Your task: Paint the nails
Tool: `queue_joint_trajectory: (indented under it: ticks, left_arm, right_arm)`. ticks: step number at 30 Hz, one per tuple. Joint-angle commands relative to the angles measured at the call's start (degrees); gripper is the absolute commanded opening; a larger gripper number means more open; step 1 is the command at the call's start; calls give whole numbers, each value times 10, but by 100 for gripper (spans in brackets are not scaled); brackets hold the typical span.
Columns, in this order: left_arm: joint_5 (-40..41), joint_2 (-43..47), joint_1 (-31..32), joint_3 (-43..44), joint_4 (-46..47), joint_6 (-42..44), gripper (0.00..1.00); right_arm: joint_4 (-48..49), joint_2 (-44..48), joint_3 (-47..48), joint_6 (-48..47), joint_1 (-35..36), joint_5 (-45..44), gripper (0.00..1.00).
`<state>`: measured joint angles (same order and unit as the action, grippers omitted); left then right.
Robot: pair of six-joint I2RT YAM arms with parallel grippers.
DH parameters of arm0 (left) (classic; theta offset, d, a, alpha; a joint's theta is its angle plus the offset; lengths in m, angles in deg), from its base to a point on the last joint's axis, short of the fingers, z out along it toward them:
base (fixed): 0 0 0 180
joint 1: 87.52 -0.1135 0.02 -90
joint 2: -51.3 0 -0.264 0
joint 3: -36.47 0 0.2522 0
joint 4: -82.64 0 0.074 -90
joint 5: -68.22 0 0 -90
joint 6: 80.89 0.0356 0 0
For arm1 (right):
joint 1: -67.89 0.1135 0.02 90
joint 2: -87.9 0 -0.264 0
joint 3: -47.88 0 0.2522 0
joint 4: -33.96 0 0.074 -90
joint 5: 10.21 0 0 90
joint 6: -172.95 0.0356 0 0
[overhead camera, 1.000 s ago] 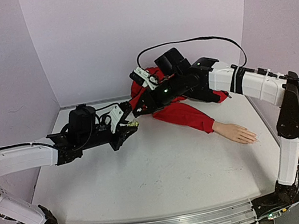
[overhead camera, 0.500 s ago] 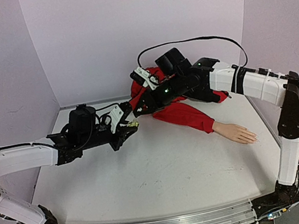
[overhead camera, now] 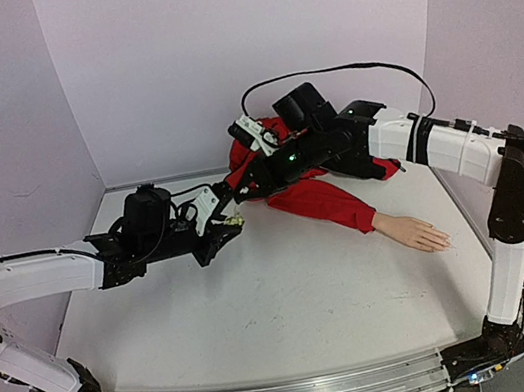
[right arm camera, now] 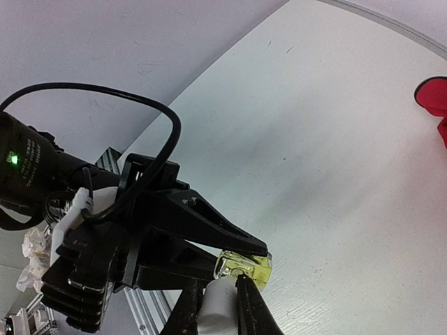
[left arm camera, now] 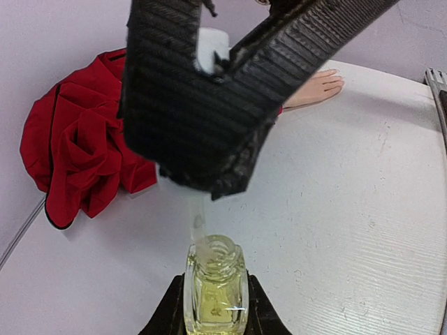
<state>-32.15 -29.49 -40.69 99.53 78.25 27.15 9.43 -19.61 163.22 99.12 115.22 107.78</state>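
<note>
Left gripper (overhead camera: 228, 225): at mid-left of the table (overhead camera: 281, 304), its fingers clamped on the sides of a small clear bottle (left arm camera: 215, 286) of yellowish liquid.
Bottle: upright in the left wrist view, neck open at the top.
Right gripper (right arm camera: 218, 301): just above the bottle, fingers pinched on a white cap (right arm camera: 216, 307); a thin pale stem reaches from under it to the bottle's mouth.
Red jacket (overhead camera: 318, 196): bunched at the back wall, one sleeve running out to the right.
Mannequin hand (overhead camera: 413, 232): pale, lying flat on the table at the sleeve's end.
Nails (overhead camera: 443, 243): at the fingertips, too small to make out; well apart from both grippers, far to their right.
</note>
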Motion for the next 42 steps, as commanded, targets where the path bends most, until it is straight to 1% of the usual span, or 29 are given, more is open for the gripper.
queue_joint_trajectory:
  ticks: [1,7,11,14,18,23,25,27,31,34,36,39,42]
  left_arm:
    - [-1,3,2,9,22,-1,0]
    - [7,4,2,3,22,-5,0]
    - [28,6,2,-4,22,-18,0]
    - [41,7,1,-7,23,-28,0]
    - [52,10,-9,-8,23,-49,0]
    - [38,33,-25,5,22,-73,0]
    - [28,46,-27,19,21,-78,0]
    - [16,60,-28,31,21,-83,0]
    - [2,77,-33,54,13,-93,0]
    - [-18,90,-40,71,1,-106,0]
    - [-29,99,-44,81,-8,-107,0]
    - [-36,108,-50,97,-24,-98,0]
    - [-41,107,-57,111,-36,-89,0]
  right_arm:
    - [14,36,-5,4,2,3,0]
    - [17,50,-16,8,3,-13,0]
    - [22,77,-44,15,-1,-36,0]
    - [35,108,-90,27,-16,-50,0]
    - [61,170,-183,53,-56,-75,0]
    - [69,267,-321,92,-140,-117,0]
    - [69,305,-379,113,-192,-131,0]
    - [68,341,-430,132,-262,-133,0]
    - [66,393,-515,163,-360,-140,0]
    - [59,414,-561,179,-421,-142,0]
    - [48,423,-584,182,-456,-164,0]
    - [31,425,-600,183,-491,-207,0]
    - [24,425,-613,186,-503,-253,0]
